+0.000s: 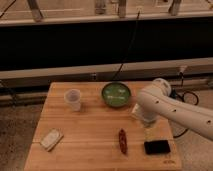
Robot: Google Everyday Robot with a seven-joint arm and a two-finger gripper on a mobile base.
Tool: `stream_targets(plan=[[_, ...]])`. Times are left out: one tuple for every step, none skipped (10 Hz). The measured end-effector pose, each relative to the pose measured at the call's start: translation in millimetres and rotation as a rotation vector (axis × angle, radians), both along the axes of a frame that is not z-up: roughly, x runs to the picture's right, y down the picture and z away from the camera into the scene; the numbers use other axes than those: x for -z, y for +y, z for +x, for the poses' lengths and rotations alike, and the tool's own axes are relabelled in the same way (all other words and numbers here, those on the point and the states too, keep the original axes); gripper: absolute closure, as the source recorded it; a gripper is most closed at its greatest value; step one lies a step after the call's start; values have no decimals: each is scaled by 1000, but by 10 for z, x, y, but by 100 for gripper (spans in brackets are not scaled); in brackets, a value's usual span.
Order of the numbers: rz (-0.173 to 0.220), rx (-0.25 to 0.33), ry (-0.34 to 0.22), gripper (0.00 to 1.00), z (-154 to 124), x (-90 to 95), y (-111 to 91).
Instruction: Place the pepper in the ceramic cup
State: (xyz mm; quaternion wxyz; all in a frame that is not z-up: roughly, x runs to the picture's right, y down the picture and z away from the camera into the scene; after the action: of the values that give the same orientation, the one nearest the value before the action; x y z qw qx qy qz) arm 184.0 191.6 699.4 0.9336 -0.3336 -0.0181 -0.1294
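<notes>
You see the pepper [122, 141] lying flat on the wooden tabletop [90, 150], near the front edge and a little right of centre, nothing touching it. The ceramic cup [73, 99] stands upright well apart from it, toward the back left. A green bowl [116, 94] sits at the back, to the right of the cup. The white arm [167, 109] reaches in from the right, and its claw [149, 132] hangs low over the tabletop, to the right of the pepper and just behind a flat black slab [157, 147]. You cannot tell whether the claw is wide or narrow. A pale flat packet [51, 139] lies at the front left.
</notes>
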Motion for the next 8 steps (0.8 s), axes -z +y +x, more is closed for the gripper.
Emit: stream_targets(plan=[[-1, 13, -10, 20, -46, -5, 19], [-11, 29, -26, 20, -137, -7, 75], [-22, 45, -42, 20, -277, -28, 165], [-29, 58, -56, 20, -353, -64, 239], [-37, 80, -72, 20, -385, -58, 300], [-46, 99, -86, 20, -401, -51, 362], [-56, 120, -108, 20, -443, -62, 455], [-57, 126, -120, 20, -478, -79, 482]])
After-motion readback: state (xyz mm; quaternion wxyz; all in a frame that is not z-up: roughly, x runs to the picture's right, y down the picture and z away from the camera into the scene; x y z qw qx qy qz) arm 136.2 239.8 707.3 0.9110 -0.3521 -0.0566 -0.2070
